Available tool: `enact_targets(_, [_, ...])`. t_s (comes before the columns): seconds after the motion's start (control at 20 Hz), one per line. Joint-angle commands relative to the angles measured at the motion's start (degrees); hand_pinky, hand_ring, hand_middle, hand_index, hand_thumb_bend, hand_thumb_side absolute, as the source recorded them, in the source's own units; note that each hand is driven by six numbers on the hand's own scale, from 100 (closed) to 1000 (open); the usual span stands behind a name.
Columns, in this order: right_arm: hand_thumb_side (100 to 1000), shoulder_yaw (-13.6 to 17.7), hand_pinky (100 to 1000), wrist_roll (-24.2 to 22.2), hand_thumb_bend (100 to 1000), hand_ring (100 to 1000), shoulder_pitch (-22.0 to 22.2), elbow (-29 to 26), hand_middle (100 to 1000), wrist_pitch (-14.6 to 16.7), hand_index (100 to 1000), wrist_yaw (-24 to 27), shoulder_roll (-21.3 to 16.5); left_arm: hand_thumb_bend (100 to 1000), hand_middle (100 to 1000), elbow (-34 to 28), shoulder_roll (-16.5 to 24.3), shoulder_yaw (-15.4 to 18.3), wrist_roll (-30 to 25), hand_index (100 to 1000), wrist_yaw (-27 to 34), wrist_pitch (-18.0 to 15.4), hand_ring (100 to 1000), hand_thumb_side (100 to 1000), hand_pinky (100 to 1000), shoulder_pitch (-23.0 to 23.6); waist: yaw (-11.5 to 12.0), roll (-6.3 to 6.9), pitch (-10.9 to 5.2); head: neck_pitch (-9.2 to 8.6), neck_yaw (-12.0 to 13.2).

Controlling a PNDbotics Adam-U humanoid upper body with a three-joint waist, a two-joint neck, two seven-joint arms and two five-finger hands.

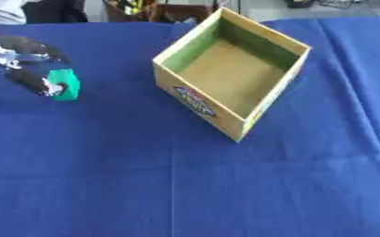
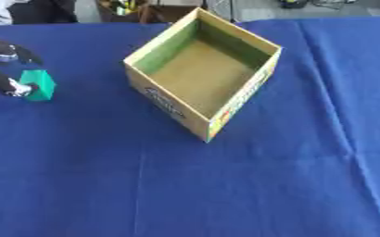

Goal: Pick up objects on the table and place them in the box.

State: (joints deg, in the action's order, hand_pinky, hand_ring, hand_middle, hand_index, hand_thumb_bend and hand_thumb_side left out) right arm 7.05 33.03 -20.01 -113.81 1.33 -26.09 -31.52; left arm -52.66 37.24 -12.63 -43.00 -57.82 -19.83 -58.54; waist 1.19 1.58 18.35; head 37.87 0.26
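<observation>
Left hand (image 1: 23, 62): fingers open by the green block (image 1: 64, 84) at the worktop's (image 1: 185, 185) left side, well apart from the box (image 1: 230, 69). The box stands open and empty on the blue cloth, turned cornerwise, to the block's right.

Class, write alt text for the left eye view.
A black left robot hand holds its fingers open by a small green block at the left of a blue tablecloth. To its right stands an open, empty cardboard box, turned cornerwise.
</observation>
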Motion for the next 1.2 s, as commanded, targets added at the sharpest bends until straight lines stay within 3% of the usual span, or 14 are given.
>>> enact_targets(0.05, [947, 0.4, 722, 0.0, 100, 720, -0.7, -0.8, 607, 0.2, 694, 0.5, -1.1, 631, 986, 0.4, 1.2, 0.8, -1.7, 1000, 0.5, -1.2, 933, 730, 917, -1.0, 0.0, -0.17, -0.95, -0.69, 0.3])
enact_targets(0.25, [942, 0.3, 720, 0.0, 100, 715, -0.6, -0.8, 601, 0.2, 683, 0.7, -0.9, 723, 998, -0.3, 1.4, 1.0, -2.6, 1000, 1.5, -0.8, 948, 751, 921, -1.4, 0.1, -0.19, -0.84, -0.74, 0.5])
enact_targets(0.45, [939, 0.2, 720, -0.2, 100, 713, -0.5, -0.8, 598, 0.3, 680, 0.9, -0.7, 712, 974, 0.2, 0.8, 1.3, -2.4, 1000, -0.4, -0.2, 936, 745, 911, -1.8, -0.1, -0.26, -0.68, -1.07, 1.0])
enact_targets(0.65, [938, 0.2, 719, -0.2, 100, 713, -0.4, -0.8, 594, 0.2, 674, 0.9, -0.6, 694, 894, 1.0, 0.4, 1.4, -0.7, 1000, -1.5, -0.9, 895, 736, 889, -1.8, -0.2, -0.40, -0.41, -1.26, 1.1])
enact_targets(0.9, [937, 0.3, 715, -0.2, 100, 710, -0.4, -0.8, 592, 0.2, 671, 1.0, -0.5, 595, 751, 1.6, 0.3, 1.6, 2.8, 1000, -2.5, -1.6, 803, 700, 818, -1.5, -0.1, -0.52, -0.24, -1.22, 1.1])
enact_targets(1.2, [934, 0.3, 710, 0.0, 100, 708, -0.4, -0.8, 590, 0.1, 670, 1.1, -0.5, 361, 614, 1.8, 0.2, 1.7, 5.6, 873, -2.6, -1.8, 680, 629, 734, -1.5, 0.0, -0.63, -0.20, -1.03, 1.0])
